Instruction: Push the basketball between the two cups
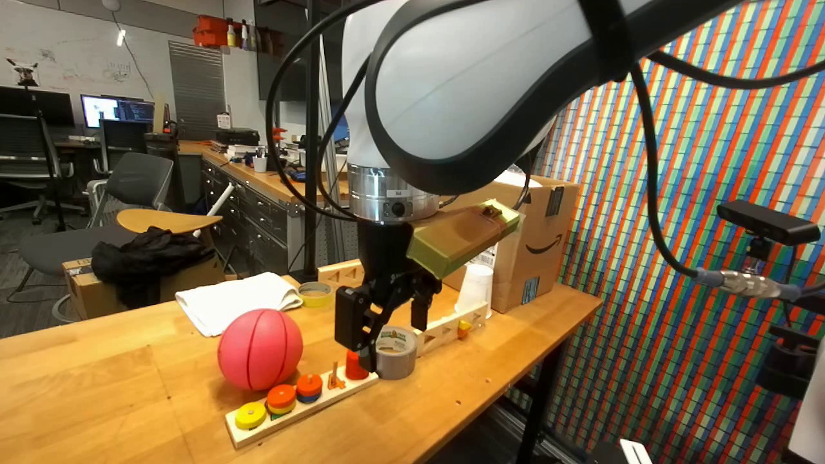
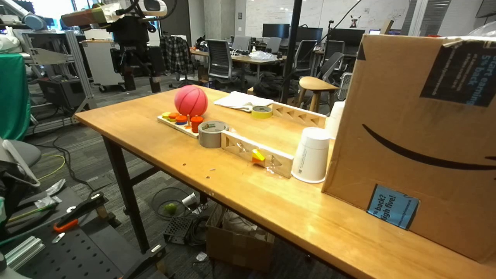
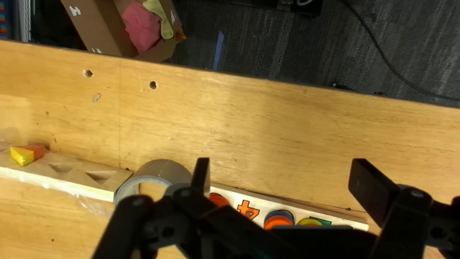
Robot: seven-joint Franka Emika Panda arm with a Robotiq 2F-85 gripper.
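In an exterior view the basketball point(image 1: 260, 349) sits lower left on the bench point(image 1: 116, 386), right by a toy board point(image 1: 303, 411); the gripper point(image 1: 394, 343) hangs around the middle. In an exterior view there's a white cup point(image 2: 311, 157) right of centre, another cup point(image 2: 334, 118) just behind it, partly hidden by a cardboard box point(image 2: 407, 124). Basketball's well apart, upper left. Wrist view: gripper fingers spread wide, tape roll point(image 3: 161, 169) lower left.

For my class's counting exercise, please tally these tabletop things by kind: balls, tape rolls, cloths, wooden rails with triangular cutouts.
Balls: 1 (basketball)
Tape rolls: 2 (grey roll, yellow roll)
Cloths: 1 (white cloth)
Wooden rails: 2 (rail by the grey roll, rail by the yellow roll)
Total: 6
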